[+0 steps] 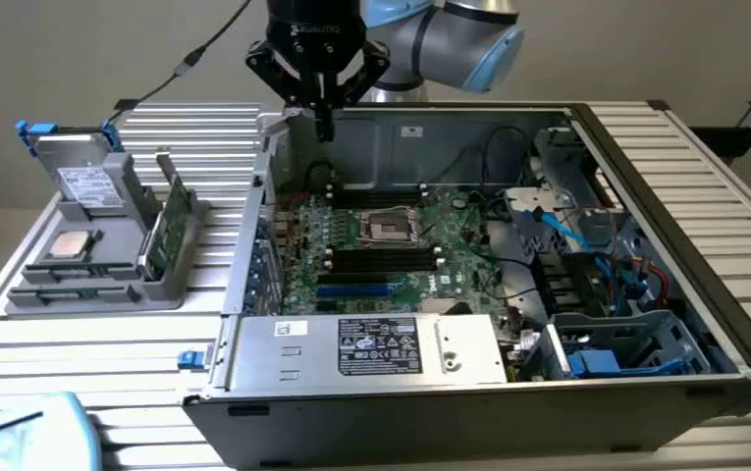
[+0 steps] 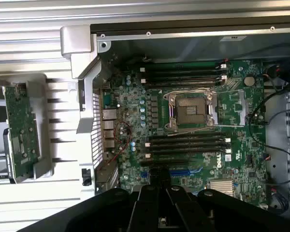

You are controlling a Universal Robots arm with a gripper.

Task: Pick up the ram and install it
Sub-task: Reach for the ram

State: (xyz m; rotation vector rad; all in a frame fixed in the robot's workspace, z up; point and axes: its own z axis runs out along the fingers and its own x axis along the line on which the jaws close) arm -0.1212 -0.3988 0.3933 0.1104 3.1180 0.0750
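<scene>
White "DELL" lettering (image 2: 223,162) stands on the green motherboard (image 2: 135,121). The print on the power supply label (image 1: 379,345), lower middle of the exterior view, is too small to read.

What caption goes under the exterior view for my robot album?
Robot's shut hand hovers above the open computer case, green motherboard inside, gray parts tray on the exterior view's left.

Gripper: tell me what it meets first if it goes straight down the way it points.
Probably the motherboard in the open case, around the long black slots; the gripper hangs well above it, so the exact spot is unclear.
</scene>
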